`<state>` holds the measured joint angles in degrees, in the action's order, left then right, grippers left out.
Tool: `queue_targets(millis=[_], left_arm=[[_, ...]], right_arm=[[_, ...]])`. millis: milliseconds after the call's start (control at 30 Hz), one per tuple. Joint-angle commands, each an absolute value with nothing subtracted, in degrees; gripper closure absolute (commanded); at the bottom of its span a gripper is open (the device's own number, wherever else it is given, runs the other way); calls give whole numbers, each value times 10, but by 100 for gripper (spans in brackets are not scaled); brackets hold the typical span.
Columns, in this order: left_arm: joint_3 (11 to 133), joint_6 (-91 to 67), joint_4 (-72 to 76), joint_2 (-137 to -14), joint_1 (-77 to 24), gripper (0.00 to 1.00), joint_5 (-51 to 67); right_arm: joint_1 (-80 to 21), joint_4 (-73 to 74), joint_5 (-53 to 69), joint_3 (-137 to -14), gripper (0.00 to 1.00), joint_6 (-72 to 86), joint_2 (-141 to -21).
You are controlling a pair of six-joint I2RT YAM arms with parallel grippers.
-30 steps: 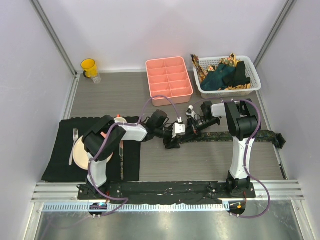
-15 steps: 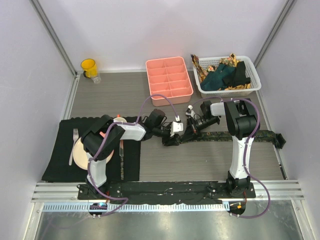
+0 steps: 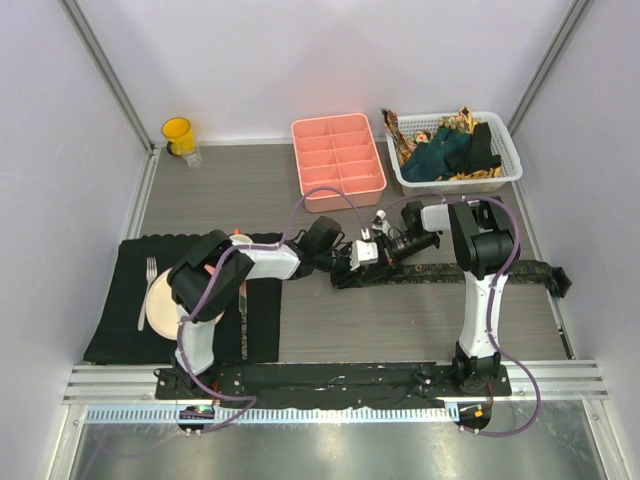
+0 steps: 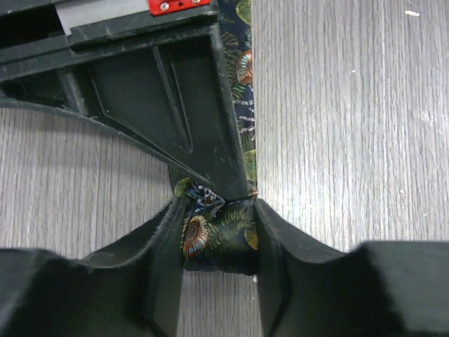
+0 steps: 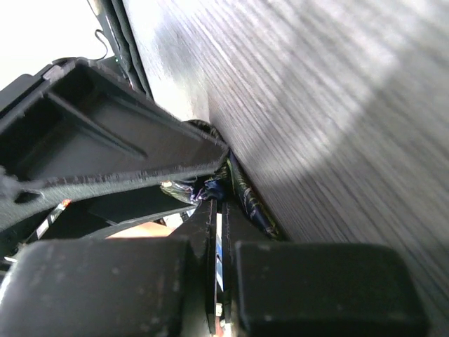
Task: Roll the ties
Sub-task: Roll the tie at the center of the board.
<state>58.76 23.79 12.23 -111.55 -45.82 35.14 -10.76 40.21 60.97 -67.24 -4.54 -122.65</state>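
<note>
Basket (image 3: 450, 184) holding ties (image 3: 445, 152) right of tray (image 3: 338, 162); cup (image 3: 178, 135) far left; tie (image 3: 425, 272) before tray; mat (image 3: 115, 335) with plate (image 3: 157, 303) front-left.

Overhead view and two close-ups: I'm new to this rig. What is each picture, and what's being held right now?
Two robot arms are bolted at the near edge of a table. The wide picture looks down from above and behind them; each close-up comes from a camera on one wrist, looking along that arm's fingers. A long patterned tie lies stretched across the table. The left hand grips its rolled end between both fingers. The right hand is shut, its tip pressed at that roll. Further back stand a pink tray, a white basket of more ties and a yellow cup; a plate and fork sit on a black mat at left.
</note>
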Motion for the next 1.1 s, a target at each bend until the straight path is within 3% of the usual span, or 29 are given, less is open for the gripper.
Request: queue_targets(millis=[0, 67, 200, 500, 833, 900, 933, 1067], left_arm=[[611, 240, 57, -1137, -471, 63, 323], [606, 255, 17, -1132, -472, 73, 312], [599, 285, -52, -1121, -472, 80, 284], [601, 279, -79, -1121, -472, 80, 275], [606, 276, -79, -1126, -472, 78, 273], [603, 277, -78, -1126, -471, 78, 274], [601, 278, -77, -1124, -472, 78, 277], [592, 288, -77, -1121, -469, 76, 282]], right_arm=[[-106, 391, 494, -667, 99, -17, -1261], [-105, 390, 504, -670, 97, -11, -1247], [-105, 408, 528, -678, 89, -1, -1202], [-112, 426, 550, -679, 64, 35, -1137], [-131, 424, 548, -685, 57, 19, -1169], [-131, 423, 549, -686, 64, 13, -1172], [-131, 422, 550, -688, 76, 13, -1173], [-128, 428, 534, -703, 99, 10, -1165]])
